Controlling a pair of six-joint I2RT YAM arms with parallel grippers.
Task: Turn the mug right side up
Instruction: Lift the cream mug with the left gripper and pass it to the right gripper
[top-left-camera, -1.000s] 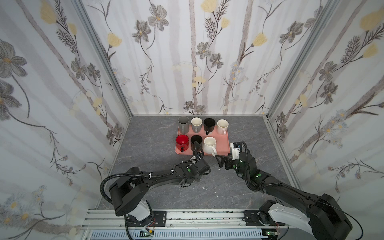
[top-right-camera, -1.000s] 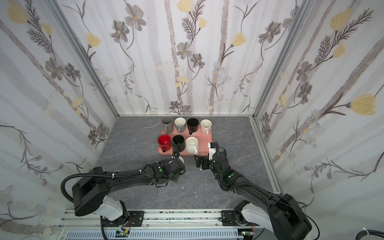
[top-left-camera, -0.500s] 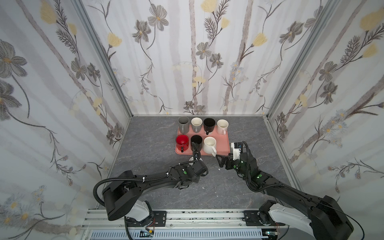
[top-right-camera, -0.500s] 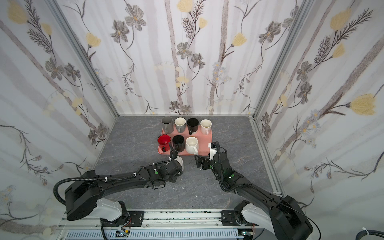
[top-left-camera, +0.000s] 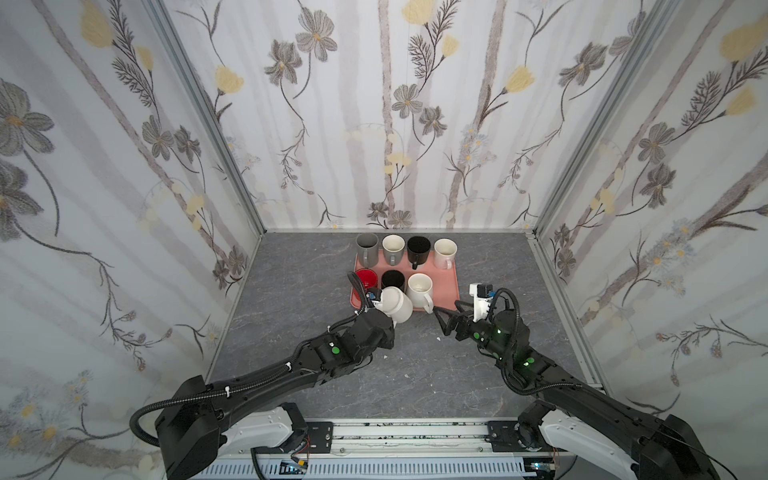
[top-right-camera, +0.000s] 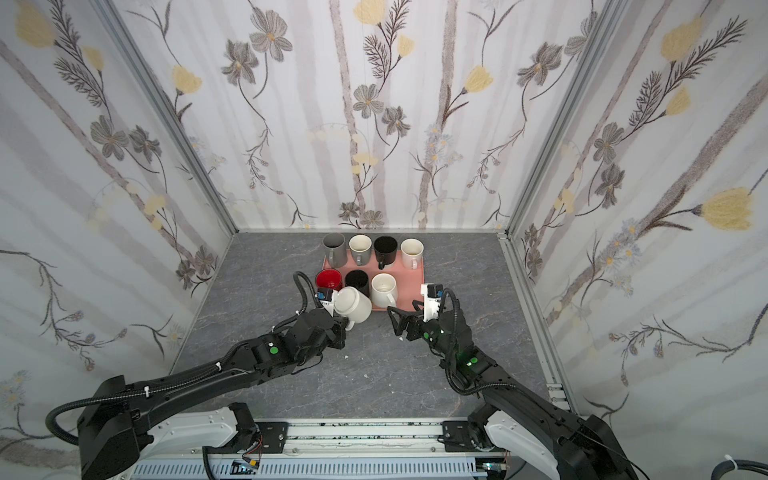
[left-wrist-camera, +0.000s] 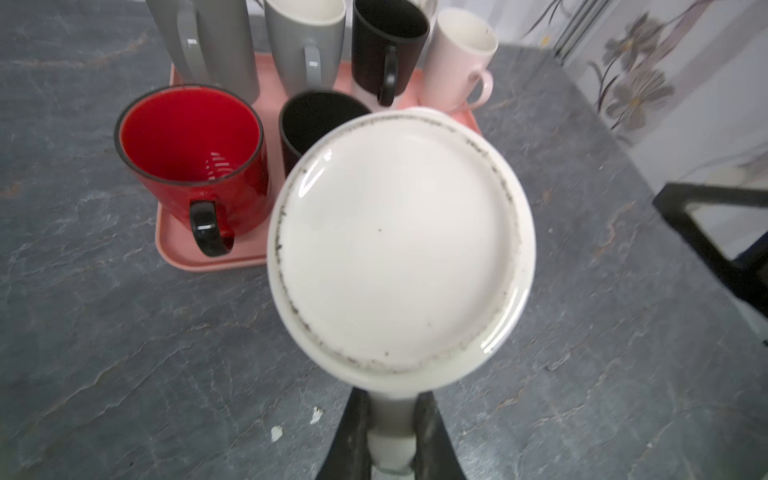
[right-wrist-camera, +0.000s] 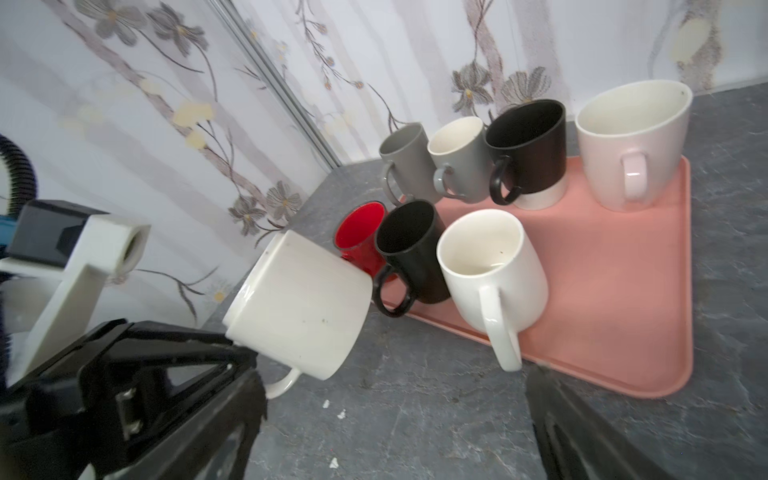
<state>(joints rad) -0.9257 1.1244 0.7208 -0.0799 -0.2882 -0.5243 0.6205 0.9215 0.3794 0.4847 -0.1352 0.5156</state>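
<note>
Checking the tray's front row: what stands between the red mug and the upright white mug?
A black mug, upright on the tray, seen in both top views.

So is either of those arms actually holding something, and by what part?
The left gripper grips the glossy white ceramic mug by its handle; the right gripper is open, empty.

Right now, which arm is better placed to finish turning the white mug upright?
Left. The left gripper is shut on the handle of the tilted white mug; the right gripper is open, empty and apart from it.
</note>
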